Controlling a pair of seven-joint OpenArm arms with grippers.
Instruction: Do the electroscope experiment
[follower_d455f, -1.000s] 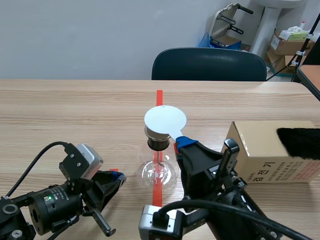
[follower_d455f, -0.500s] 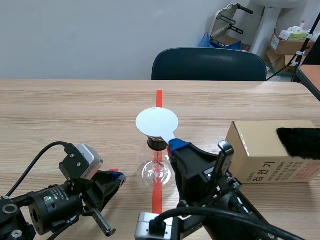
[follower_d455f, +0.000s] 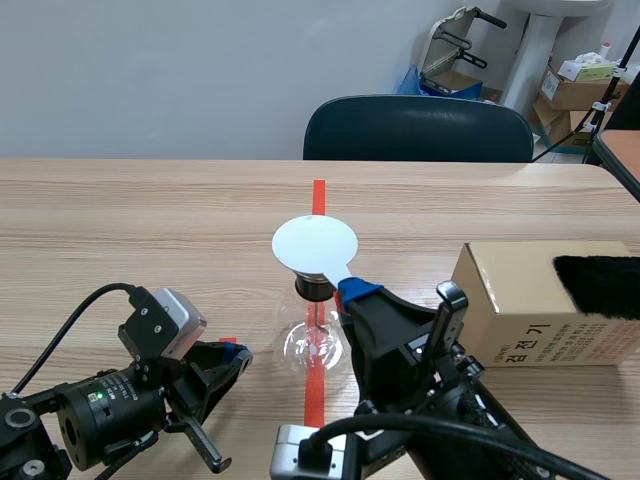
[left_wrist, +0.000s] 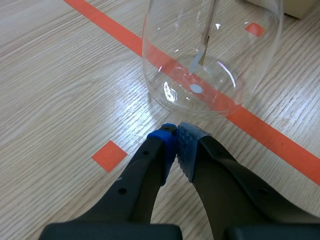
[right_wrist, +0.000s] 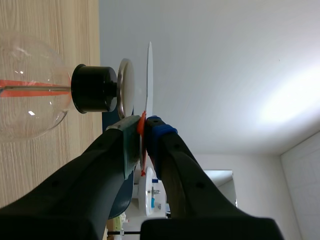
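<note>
Right gripper (right_wrist: 144, 131) fingers pinching white disc (follower_d455f: 315, 245) handle over electroscope (follower_d455f: 316, 340) plate (right_wrist: 125, 87), seemingly just apart. Best lowered flat, centred, gently. Left gripper (left_wrist: 176, 137) fingers pressed together, near-left of electroscope.

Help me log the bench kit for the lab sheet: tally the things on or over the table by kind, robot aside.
glass flask electroscope: 1
white disc, held in the right end effector: 1
cardboard box: 1
black furry piece on the box: 1
Total: 4
</note>
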